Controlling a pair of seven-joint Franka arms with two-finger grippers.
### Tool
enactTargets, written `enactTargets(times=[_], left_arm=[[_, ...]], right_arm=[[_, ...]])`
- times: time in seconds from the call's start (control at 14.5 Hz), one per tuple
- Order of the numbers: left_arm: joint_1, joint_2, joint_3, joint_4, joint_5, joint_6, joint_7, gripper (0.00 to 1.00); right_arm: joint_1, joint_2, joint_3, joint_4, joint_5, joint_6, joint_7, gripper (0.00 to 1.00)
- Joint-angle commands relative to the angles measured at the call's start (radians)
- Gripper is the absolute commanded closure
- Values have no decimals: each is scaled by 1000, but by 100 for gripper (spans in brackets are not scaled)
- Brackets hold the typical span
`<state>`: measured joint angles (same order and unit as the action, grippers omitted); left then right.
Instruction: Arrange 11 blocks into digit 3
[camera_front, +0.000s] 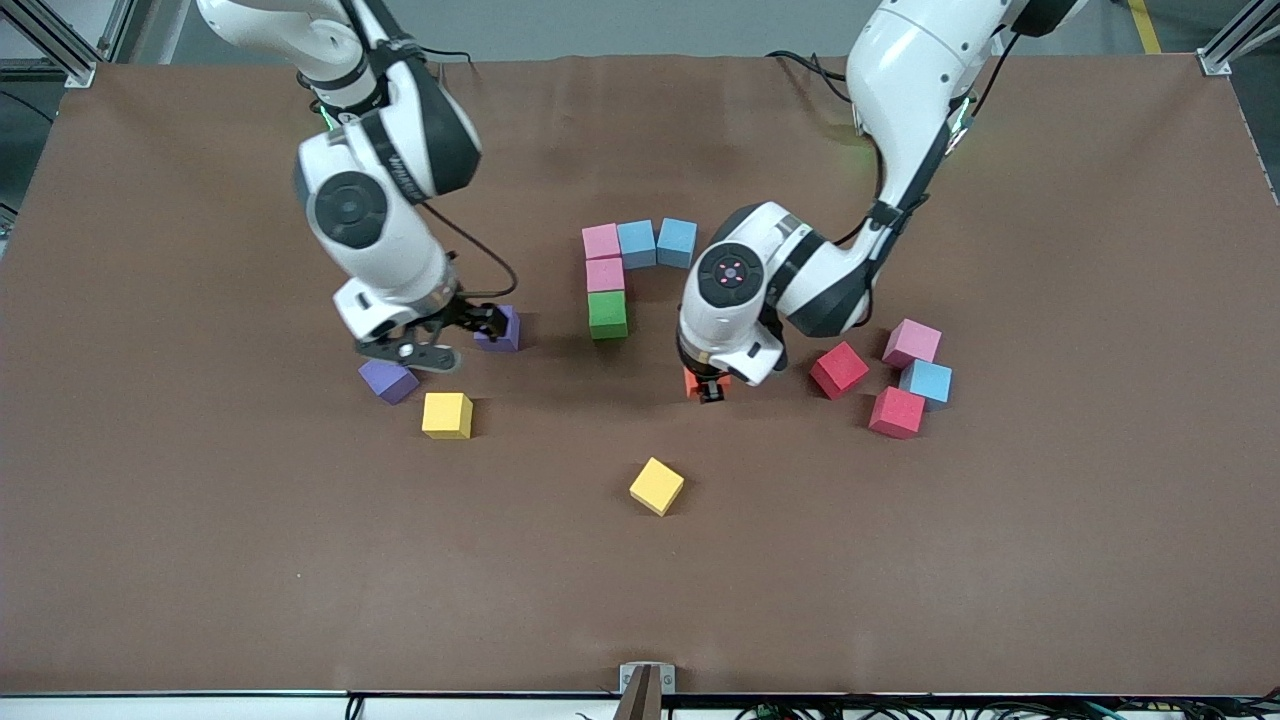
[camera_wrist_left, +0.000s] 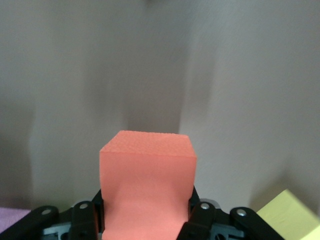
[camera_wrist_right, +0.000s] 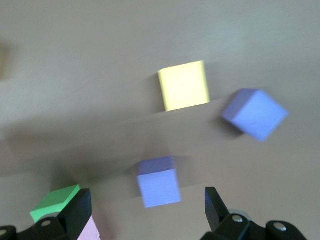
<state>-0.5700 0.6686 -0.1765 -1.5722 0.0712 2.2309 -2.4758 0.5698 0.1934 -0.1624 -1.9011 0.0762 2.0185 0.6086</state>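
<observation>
My left claw (camera_front: 708, 388) pinches the orange block (camera_wrist_left: 146, 187) by opposite flat faces. It looks like light, squashy foam, so I'll grip gently. My right claw (camera_front: 440, 335) hangs wide open, empty, over the purple block (camera_wrist_right: 159, 187).

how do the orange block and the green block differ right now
The orange block is clamped in the left gripper, apart from the figure; the green block rests on the table, touching a pink block in the figure's column. The orange one is mostly hidden by the arm in the front view; the green one shows fully. Both are foam cubes of equal size.
</observation>
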Motion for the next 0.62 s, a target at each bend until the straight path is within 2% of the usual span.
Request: enactTargets(times=[0.0, 0.55], left_arm=[[-42, 54, 8, 60, 15, -5, -49, 52], [-143, 88, 9, 40, 21, 35, -158, 52]], right_arm=[[-105, -17, 17, 59, -6, -108, -7, 0], [-281, -16, 15, 134, -7, -211, -281, 0]])
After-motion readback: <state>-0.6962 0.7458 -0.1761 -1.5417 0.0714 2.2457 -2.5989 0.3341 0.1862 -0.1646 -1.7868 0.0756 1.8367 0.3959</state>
